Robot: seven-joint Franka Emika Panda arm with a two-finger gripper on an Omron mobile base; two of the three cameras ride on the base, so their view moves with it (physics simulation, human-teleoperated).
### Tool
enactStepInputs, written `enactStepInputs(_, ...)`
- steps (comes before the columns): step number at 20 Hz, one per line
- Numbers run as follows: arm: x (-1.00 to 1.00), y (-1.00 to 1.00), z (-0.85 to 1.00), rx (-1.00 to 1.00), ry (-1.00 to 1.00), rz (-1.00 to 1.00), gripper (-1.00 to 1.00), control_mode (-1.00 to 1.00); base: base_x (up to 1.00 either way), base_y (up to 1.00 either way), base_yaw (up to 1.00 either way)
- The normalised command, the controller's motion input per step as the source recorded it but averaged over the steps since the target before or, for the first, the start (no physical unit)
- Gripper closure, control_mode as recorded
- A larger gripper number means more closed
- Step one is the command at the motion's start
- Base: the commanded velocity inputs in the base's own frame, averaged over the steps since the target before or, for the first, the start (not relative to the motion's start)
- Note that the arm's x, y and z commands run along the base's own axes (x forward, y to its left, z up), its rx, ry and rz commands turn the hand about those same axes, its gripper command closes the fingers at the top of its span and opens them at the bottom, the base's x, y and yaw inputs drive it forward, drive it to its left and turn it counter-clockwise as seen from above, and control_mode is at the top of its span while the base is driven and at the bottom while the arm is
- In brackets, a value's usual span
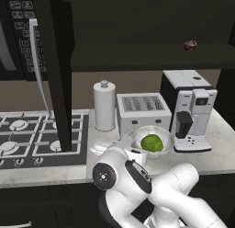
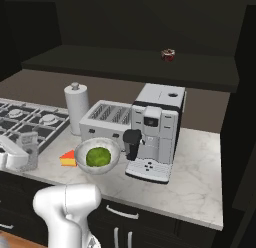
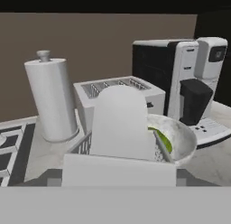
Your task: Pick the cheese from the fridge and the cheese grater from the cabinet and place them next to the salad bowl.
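Marble counter (image 2: pixel 200 167), brown backsplash (image 3: pixel 113 42), dark lower drawers (image 2: pixel 150 227).

Kitchen: gas hob (image 1: pixel 27 135), toaster (image 1: pixel 143 113), coffee machine (image 2: pixel 156 129) on marble counter (image 2: pixel 200 177).

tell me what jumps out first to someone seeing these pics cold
The salad bowl with its green leafy ball sits mid-counter in front of the toaster, with the coffee machine to its right. The cheese lies on the counter at the bowl's left side. Farther left, the gripper holds the grater low over the counter by the stove.
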Motion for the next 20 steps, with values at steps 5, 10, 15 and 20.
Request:
enactStepInputs(5, 0.82, -0.03, -0.6, 0.0, -0.09, 0.0, 1.0, -1.0, 0.0, 0.0, 0.0)
enactStepInputs(10, 0.98, -0.02, -0.23, 0.0, 0.07, 0.0, 1.0, -1.0, 0.0, 0.0, 0.0)
enactStepInputs(15, 0.96, 0.08, -0.05, 0.0, 0.07, 0.0, 1.0, -1.0, 0.0, 0.0, 0.0)
enactStepInputs(20, 0.46, 0.58, -0.02, 0.0, 0.01, 0.0, 1.0, -1.0, 0.0, 0.0, 0.0)
